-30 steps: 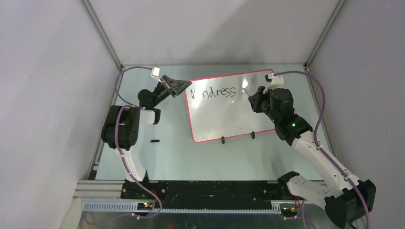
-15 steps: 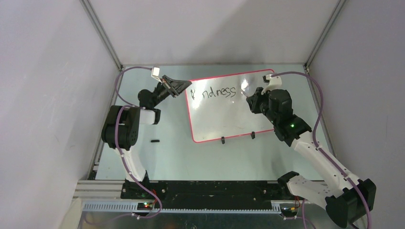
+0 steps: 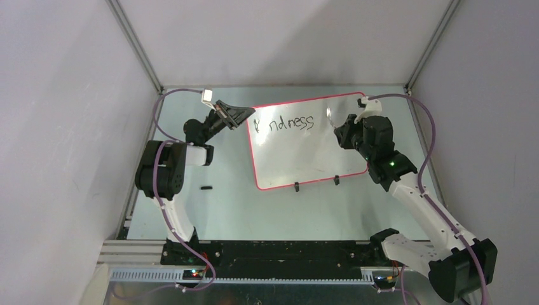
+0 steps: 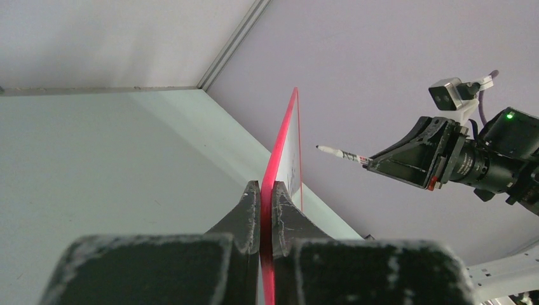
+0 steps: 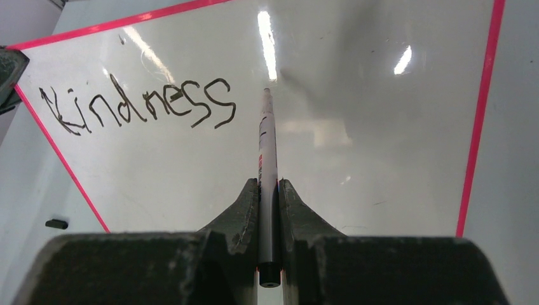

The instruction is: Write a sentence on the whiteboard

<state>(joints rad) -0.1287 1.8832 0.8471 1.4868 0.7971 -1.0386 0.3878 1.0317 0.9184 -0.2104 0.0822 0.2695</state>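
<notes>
Two hands are both closed: our right hand (image 5: 268, 184) is clamped on a marker (image 5: 267, 146), its tip just right of the sentence (image 5: 136, 105), which reads "Kindness"; our left hand (image 4: 260, 187) pinches the left rim of the whiteboard (image 3: 299, 159), standing on the bench (image 3: 254, 210) toward its far side.
</notes>
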